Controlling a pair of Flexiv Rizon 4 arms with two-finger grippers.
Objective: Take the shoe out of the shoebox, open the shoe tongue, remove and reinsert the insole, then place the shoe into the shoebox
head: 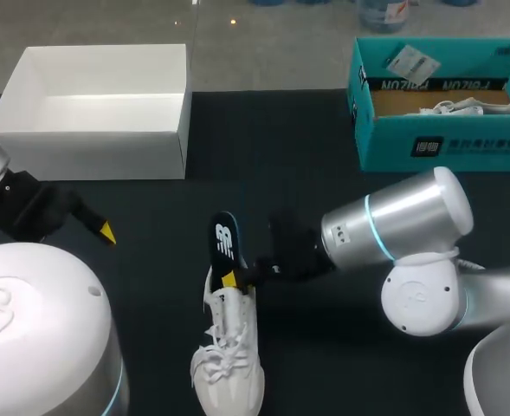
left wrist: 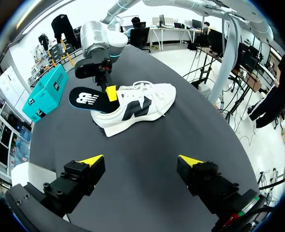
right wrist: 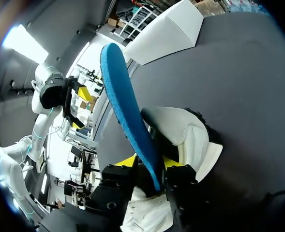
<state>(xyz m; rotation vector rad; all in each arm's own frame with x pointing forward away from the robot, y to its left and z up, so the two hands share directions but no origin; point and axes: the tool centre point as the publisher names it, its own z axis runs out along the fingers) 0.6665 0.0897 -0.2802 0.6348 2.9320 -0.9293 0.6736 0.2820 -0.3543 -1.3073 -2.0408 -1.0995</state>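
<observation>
The shoe (head: 229,360) lies on the surface (head: 324,182), unboxed, so the first step is done. We take the tongue as opened too, since the insole (right wrist: 120,96) is already in our right hand (right wrist: 149,166), pinched and standing half out of the heel. We cannot tell if it is leaving or going back. Our left hand (left wrist: 141,160) hangs wide and empty, well apart from the shoe. Packing the shoe away is still to come
</observation>
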